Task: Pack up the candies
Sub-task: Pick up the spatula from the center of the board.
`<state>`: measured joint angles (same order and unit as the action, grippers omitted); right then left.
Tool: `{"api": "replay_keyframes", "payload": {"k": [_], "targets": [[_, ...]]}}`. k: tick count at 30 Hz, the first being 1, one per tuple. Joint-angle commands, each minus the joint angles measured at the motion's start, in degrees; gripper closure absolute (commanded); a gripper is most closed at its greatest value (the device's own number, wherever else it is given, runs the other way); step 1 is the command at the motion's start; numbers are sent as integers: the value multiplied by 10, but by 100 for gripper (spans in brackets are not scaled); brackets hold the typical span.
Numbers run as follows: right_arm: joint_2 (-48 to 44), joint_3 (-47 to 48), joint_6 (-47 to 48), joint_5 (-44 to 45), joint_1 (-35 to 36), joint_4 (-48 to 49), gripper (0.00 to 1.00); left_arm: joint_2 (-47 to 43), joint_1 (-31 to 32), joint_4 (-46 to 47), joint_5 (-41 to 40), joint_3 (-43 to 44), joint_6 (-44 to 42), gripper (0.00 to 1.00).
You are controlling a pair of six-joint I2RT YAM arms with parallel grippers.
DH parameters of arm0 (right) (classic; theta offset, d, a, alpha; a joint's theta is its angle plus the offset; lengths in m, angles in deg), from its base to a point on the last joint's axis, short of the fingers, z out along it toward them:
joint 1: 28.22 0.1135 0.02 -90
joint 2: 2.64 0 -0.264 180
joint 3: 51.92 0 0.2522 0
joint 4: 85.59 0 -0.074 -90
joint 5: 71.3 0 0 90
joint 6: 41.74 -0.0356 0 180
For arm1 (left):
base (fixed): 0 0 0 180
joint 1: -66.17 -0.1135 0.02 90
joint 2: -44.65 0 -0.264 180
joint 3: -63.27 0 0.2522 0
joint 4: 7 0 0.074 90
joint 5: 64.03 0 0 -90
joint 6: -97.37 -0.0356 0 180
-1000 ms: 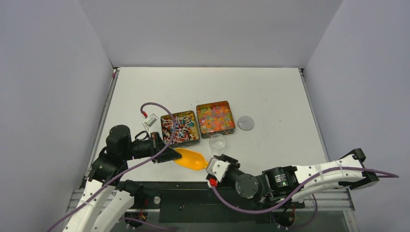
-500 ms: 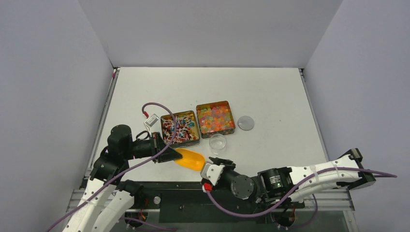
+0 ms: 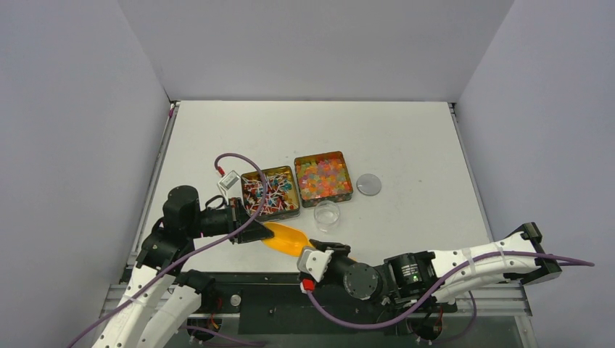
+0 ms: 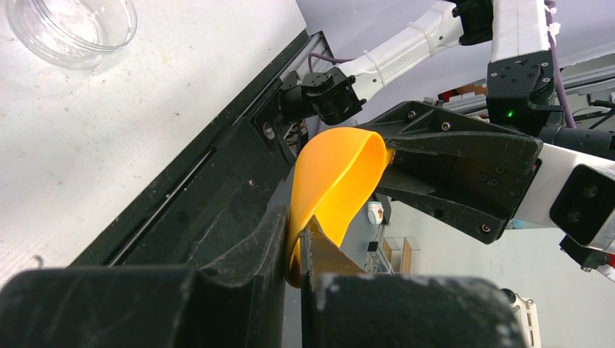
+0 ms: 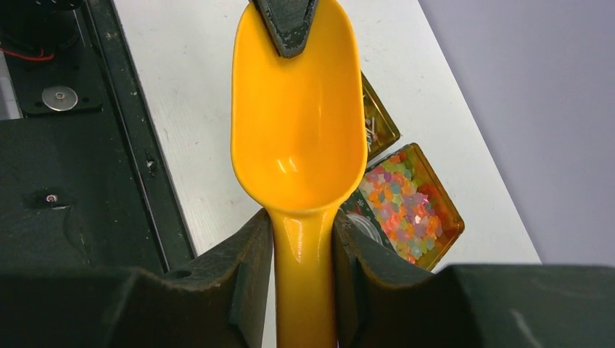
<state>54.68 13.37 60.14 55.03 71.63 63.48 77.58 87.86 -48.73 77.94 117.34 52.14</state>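
An orange scoop (image 3: 287,239) is held level well above the table near its front edge, empty. My left gripper (image 3: 255,231) is shut on the rim of its bowl (image 4: 337,174); its fingers meet on the rim (image 4: 296,225). My right gripper (image 3: 320,258) holds the scoop's handle (image 5: 303,275) between both fingers, which press its sides. Wrapped candies fill the left tin (image 3: 270,192). Bead candies fill the right tin (image 3: 323,176), which also shows in the right wrist view (image 5: 410,206).
A clear round dish (image 3: 327,214) stands just behind the scoop and shows in the left wrist view (image 4: 72,25). Its round lid (image 3: 369,184) lies right of the bead tin. The black base rail (image 3: 275,290) runs along the front edge.
My right arm has slid left along the front edge and its fingers have come around the scoop's handle. The left gripper and scoop have barely moved.
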Motion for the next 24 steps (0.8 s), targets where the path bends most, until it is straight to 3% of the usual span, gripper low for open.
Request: {"api": "replay_keyframes", "payload": {"k": [1, 6, 9, 11, 14, 16, 20, 24], "targets": [[1, 21, 12, -5, 4, 26, 73, -1, 4, 22, 18, 5, -10, 100], [-7, 19, 13, -4, 5, 33, 84, 0, 5, 17, 14, -2, -15, 100], [-16, 18, 14, -2, 8, 33, 98, 2, 5, 15, 10, -4, -19, 100], [-20, 19, 9, 2, 8, 27, 100, 3, 5, 12, 6, -3, -21, 100], [-21, 19, 2, 14, 8, 17, 100, 6, 5, 13, -1, -1, -22, 85], [-22, 20, -6, 20, 8, 9, 100, 7, 5, 15, -3, 2, -21, 68], [-21, 21, -21, 28, 5, -16, 100, 13, 4, 18, -6, 9, -20, 53], [-22, 23, -35, 32, -7, -38, 100, 22, 4, 5, -23, 31, -38, 47]]}}
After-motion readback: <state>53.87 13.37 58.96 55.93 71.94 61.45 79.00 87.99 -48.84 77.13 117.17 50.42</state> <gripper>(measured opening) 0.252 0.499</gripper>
